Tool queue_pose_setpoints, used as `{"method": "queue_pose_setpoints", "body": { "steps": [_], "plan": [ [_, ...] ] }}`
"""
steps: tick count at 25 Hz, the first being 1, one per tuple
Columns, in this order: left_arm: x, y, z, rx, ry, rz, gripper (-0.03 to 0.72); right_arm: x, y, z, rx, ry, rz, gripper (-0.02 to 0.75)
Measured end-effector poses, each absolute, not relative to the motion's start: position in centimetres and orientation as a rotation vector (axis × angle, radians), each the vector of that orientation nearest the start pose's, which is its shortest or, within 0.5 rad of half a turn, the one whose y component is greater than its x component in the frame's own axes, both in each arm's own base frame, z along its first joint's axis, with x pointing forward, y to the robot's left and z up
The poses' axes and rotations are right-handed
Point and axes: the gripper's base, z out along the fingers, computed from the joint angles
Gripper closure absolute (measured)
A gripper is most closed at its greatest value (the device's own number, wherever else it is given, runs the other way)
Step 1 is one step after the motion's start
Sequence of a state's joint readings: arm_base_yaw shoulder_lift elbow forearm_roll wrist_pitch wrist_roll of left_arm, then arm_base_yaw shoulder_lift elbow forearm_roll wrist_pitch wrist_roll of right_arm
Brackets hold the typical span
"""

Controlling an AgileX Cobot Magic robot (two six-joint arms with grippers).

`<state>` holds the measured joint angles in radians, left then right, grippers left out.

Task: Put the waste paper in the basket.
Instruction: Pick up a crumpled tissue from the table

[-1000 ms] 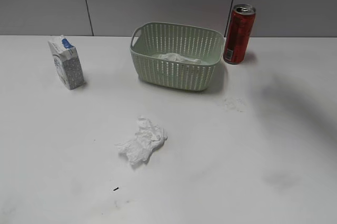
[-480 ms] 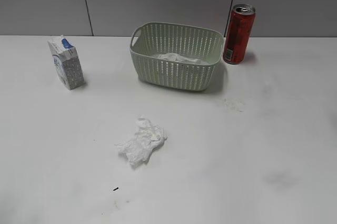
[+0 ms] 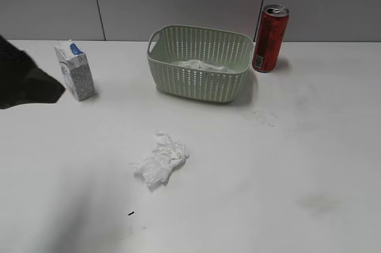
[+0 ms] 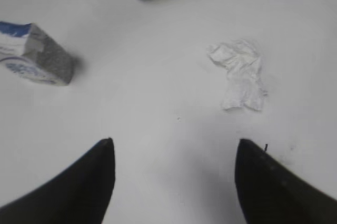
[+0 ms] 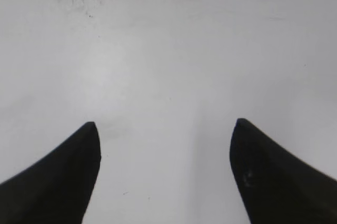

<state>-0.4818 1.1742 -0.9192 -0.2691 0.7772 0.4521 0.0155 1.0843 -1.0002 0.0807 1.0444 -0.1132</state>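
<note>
White table bears waste paper [image 4: 239, 74] ahead-right of spread left pincer [image 4: 174, 147].

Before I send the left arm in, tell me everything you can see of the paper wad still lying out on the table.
The paper wad is crumpled thin white tissue, irregular and creased, flattened rather than balled. It lies alone on the white table, in front of the green basket and clear of it. Nothing touches it. In the left wrist view it sits ahead and to the right of the open left tool.

one basket [image 3: 200, 62], two paper wads [image 3: 161, 159], one can [image 3: 270, 38], one packet [image 3: 75, 70]
</note>
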Motion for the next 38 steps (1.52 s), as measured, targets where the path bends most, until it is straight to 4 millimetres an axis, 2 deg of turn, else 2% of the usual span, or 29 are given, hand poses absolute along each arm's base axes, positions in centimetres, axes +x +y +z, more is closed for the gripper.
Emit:
{"method": "queue_pose_setpoints", "body": {
  "steps": [3, 8, 14, 17, 19, 23, 27, 31, 38],
  "plan": [
    [21.9, -15.5, 29.2, 1.096, 2.353, -0.345, 0.167, 16.8, 0.9, 32.5, -0.137, 2.566, 0.067, 0.161],
    [24.0, -20.7, 26.0, 1.297, 2.389, -0.328, 0.167, 12.0, 0.8, 31.3, -0.133, 2.473, 0.064, 0.163],
    [25.8, -24.2, 20.5, 1.435, 2.501, -0.3, 0.167, 7.4, 0.7, 29.5, -0.132, 2.358, 0.057, 0.164],
    [26.0, -25.3, 18.5, 1.503, 2.525, -0.269, 0.153, 5.7, 0.7, 28.3, -0.131, 2.309, 0.054, 0.164],
    [26.2, -25.9, 17.5, 1.53, 2.539, -0.258, 0.117, 4.8, 0.7, 27.6, -0.13, 2.273, 0.051, 0.164],
    [26.9, -26.8, 16.1, 1.543, 2.553, -0.255, 0.073, 3.5, 0.7, 26.3, -0.127, 2.206, 0.047, 0.164],
    [27.7, -27.5, 15.4, 1.525, 2.533, -0.255, 0.071, 2.4, 0.7, 26.3, -0.126, 2.127, 0.043, 0.164],
    [28.2, -27.9, 13.8, 1.53, 2.551, -0.248, 0.083, 1.7, 0.6, 26.5, -0.125, 2.073, 0.04, 0.164],
    [28.5, -28.1, 11.6, 1.541, 2.584, -0.235, 0.1, 1.7, 0.6, 26.5, -0.124, 2.064, 0.039, 0.164]
  ]
}}
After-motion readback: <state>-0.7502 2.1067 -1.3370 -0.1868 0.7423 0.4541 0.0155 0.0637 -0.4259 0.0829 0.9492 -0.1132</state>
